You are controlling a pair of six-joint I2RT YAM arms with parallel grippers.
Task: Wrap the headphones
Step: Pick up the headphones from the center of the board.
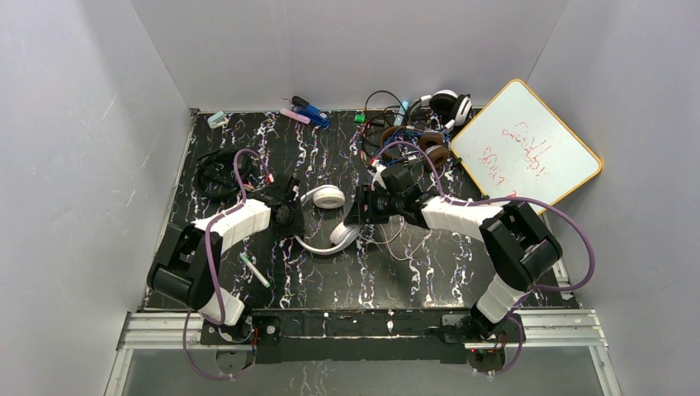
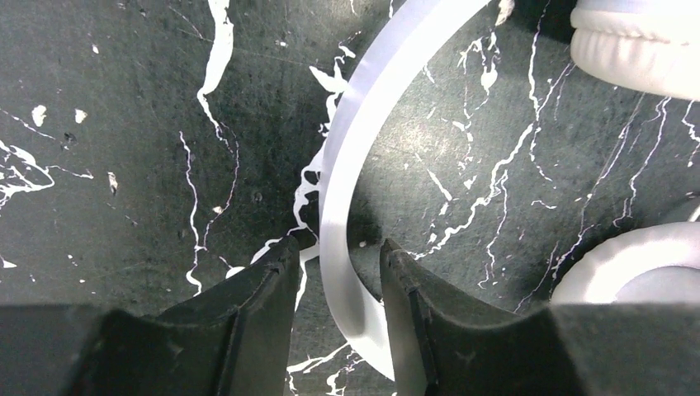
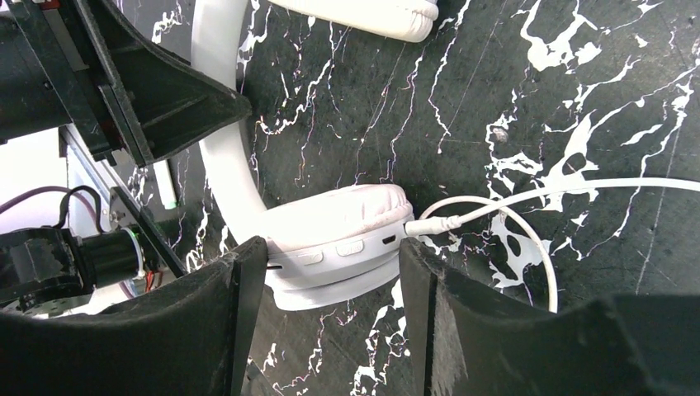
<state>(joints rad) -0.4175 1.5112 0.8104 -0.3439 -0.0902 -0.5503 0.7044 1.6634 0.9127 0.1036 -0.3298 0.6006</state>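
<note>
The white headphones [image 1: 323, 198] lie in the middle of the black marbled table, between my two grippers. My left gripper [image 1: 289, 216] straddles the thin white headband [image 2: 347, 165]. Its jaws stand a little apart from the band, with table showing on the left side, so it is open [image 2: 338, 243]. My right gripper [image 1: 363, 210] is shut on the lower ear cup [image 3: 338, 231], a finger against each side [image 3: 334, 247]. A white cord [image 3: 528, 194] is plugged into that cup and loops off to the right. Black headphones [image 1: 216, 173] lie at the left, and brown-cupped headphones [image 1: 431, 147] at the back right.
A whiteboard [image 1: 524, 150] leans at the back right, beside a black-and-white headset [image 1: 448, 103] and tangled cords. Blue and pink pens [image 1: 307, 111] lie at the back edge. A marker [image 1: 254, 271] lies near my left arm. Grey walls enclose the table.
</note>
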